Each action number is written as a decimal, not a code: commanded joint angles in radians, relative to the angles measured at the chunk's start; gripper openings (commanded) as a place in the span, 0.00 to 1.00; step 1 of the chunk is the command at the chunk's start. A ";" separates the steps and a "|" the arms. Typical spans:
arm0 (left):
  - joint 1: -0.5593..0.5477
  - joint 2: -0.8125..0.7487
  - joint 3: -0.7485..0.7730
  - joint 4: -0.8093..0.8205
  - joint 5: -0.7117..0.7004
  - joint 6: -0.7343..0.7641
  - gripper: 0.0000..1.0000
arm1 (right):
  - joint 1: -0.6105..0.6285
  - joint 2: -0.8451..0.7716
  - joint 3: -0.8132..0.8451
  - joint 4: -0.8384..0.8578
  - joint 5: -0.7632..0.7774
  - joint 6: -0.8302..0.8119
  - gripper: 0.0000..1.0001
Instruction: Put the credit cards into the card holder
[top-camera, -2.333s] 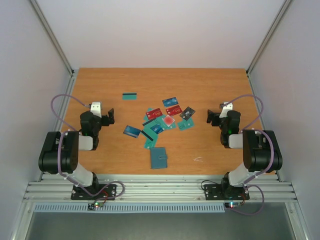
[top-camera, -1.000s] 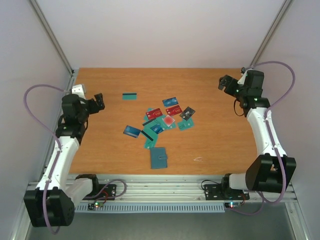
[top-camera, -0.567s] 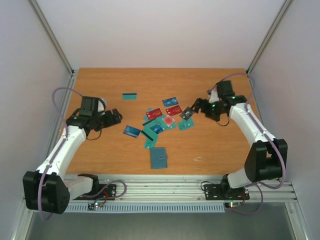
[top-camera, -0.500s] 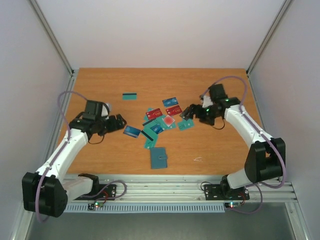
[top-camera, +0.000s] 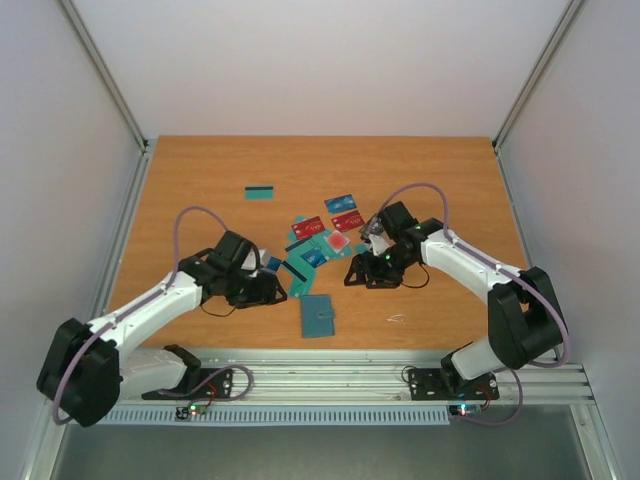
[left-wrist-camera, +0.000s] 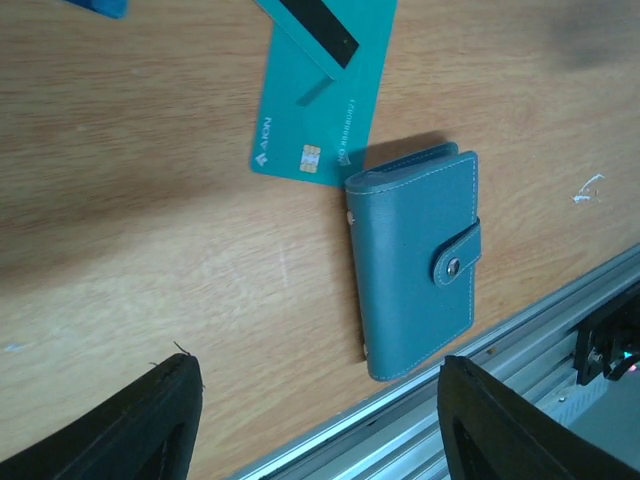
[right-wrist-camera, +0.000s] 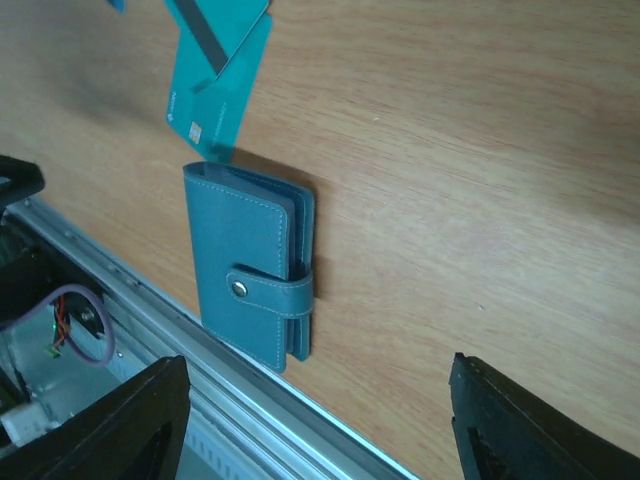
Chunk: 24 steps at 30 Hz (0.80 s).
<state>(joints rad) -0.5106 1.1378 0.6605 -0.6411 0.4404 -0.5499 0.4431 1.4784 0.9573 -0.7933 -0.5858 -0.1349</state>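
Two arms seen from the top: the left claw (top-camera: 268, 290) and right claw (top-camera: 360, 275) both hover near the card holder (top-camera: 318, 315). It lies closed on the surface (top-camera: 200, 180) by the near edge, just below the scattered credit cards (top-camera: 325, 238).

Left wrist: fingers (left-wrist-camera: 160, 420) spread apart with nothing between them, and a teal card (left-wrist-camera: 310, 120) sits right at the holder's corner.

Right wrist: same deal, fingers (right-wrist-camera: 550, 430) wide, and the holder's snap strap (right-wrist-camera: 272, 290) is fastened.

The holder looks light and soft, and thicker than a card. I'd pinch it across the long edges, then pop the snap.
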 joint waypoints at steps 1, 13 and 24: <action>-0.044 0.083 0.006 0.123 0.056 -0.015 0.63 | 0.024 0.043 -0.011 0.038 -0.063 -0.014 0.70; -0.126 0.326 0.055 0.266 0.150 0.005 0.49 | 0.100 0.172 0.002 0.105 -0.135 -0.019 0.55; -0.139 0.479 0.101 0.319 0.184 0.030 0.33 | 0.127 0.280 0.052 0.111 -0.172 -0.041 0.47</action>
<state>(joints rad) -0.6395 1.5818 0.7269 -0.3775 0.5961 -0.5385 0.5541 1.7287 0.9688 -0.6949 -0.7227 -0.1570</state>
